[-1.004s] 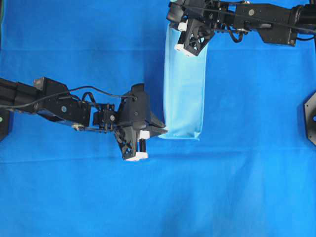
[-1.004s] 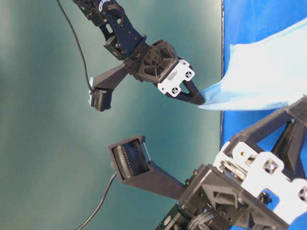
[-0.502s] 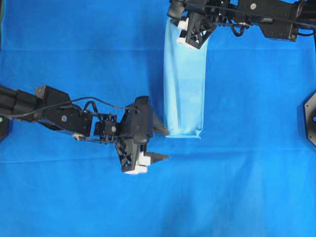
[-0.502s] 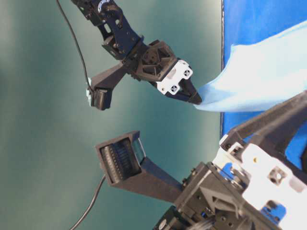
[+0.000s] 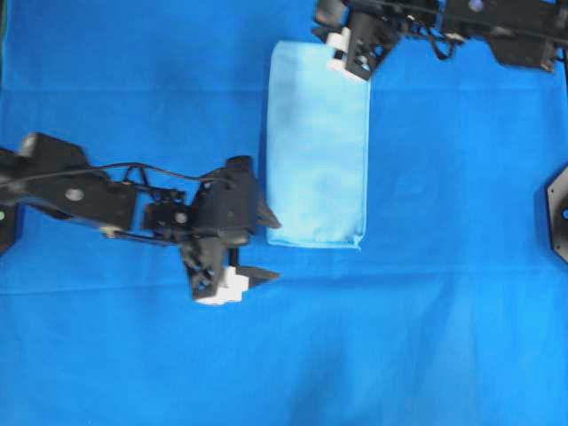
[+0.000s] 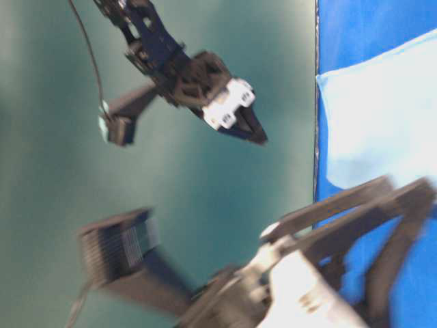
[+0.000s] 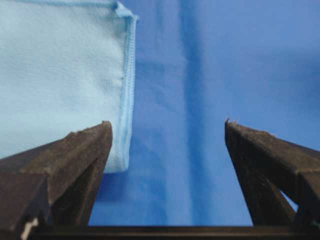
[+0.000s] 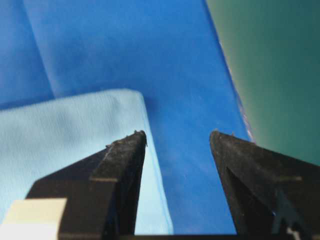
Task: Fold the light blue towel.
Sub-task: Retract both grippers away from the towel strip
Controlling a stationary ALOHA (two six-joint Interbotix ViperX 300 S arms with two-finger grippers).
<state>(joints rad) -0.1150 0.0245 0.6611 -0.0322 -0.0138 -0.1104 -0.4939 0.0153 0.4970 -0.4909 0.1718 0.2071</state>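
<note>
The light blue towel (image 5: 318,146) lies flat as a tall folded rectangle on the blue cloth, hem along its right and bottom edges. My left gripper (image 5: 277,249) stands open just left of its lower left corner, apart from it. In the left wrist view that corner of the towel (image 7: 60,75) sits beside the left finger (image 7: 85,155), and the gripper (image 7: 167,124) has only blue cloth between its jaws. My right gripper (image 5: 353,64) is open by the upper left corner. In the right wrist view the gripper (image 8: 177,133) holds nothing, one finger over the towel's edge (image 8: 75,135).
A deep royal-blue cloth (image 5: 444,337) covers the table. Its far edge and the green floor (image 8: 280,60) show right beside the right gripper. A black mount (image 5: 559,213) sits at the right edge. The table-level view is blurred by motion.
Both grippers opened and let go of the towel corners. The towel dropped flat and now spreads wider to the left. The left arm drew back left, the right arm lifted away.
</note>
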